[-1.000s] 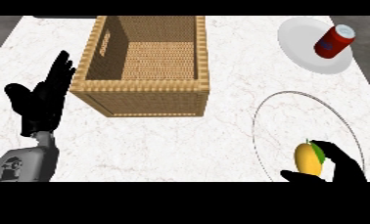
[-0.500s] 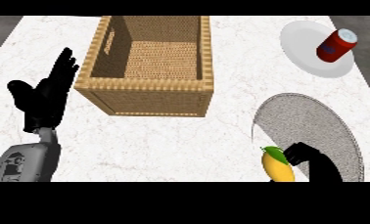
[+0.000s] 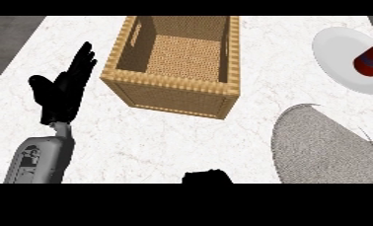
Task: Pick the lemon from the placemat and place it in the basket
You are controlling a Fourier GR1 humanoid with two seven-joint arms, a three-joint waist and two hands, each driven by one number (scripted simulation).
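Note:
The wicker basket (image 3: 171, 83) stands open at the upper middle of the counter, and nothing shows inside it. The grey round placemat (image 3: 320, 146) lies at the lower right with nothing on it. No lemon shows in this view. Only a small black part of my right hand (image 3: 207, 177) peeks in at the lower edge, left of the placemat and below the basket. Whatever it holds is hidden. My left hand (image 3: 62, 89) rests open with fingers up, left of the basket and apart from it.
A white plate (image 3: 335, 52) with a red can (image 3: 364, 59) on it sits at the upper right, cut by the view's edge. Bare marble counter lies between the basket and the placemat. The counter's edge runs along the far left.
My right hand carried the lemon off the placemat, leftward and down to the view's lower edge, and the lemon has dropped out of sight. The left hand kept its pose.

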